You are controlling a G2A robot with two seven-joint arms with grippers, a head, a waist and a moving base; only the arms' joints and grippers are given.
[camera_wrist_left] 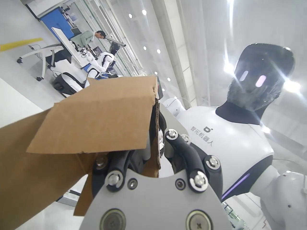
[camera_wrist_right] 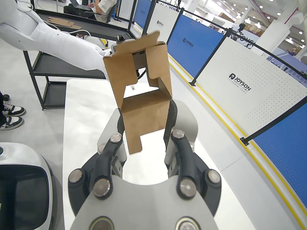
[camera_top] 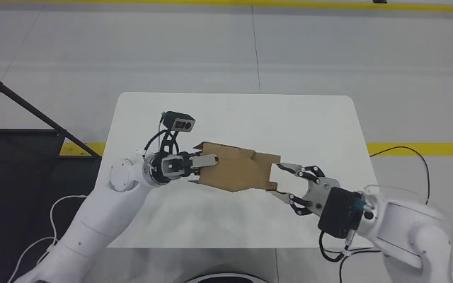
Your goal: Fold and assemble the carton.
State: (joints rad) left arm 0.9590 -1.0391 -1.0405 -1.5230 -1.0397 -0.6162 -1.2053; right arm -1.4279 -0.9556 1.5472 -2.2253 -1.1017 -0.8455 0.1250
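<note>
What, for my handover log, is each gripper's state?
Left gripper: closed on the carton.
Right gripper: open, fingers either side of the carton's end flap.

White table [camera_top: 233,117] [camera_wrist_right: 84,111], rectangular with rounded corners and a plain matte top. Standing on a pale grey floor [camera_top: 212,49] marked with thin seams. Crossed underneath by a yellow floor line [camera_top: 410,149], showing past both short sides. From the right wrist view, running away as a long white surface to a rounded far corner, just beside a black shelf frame [camera_wrist_right: 60,67]. Over the middle, a brown carton [camera_top: 237,170], held in the air and apart from the top, with bare white surface showing through its open body.
</note>
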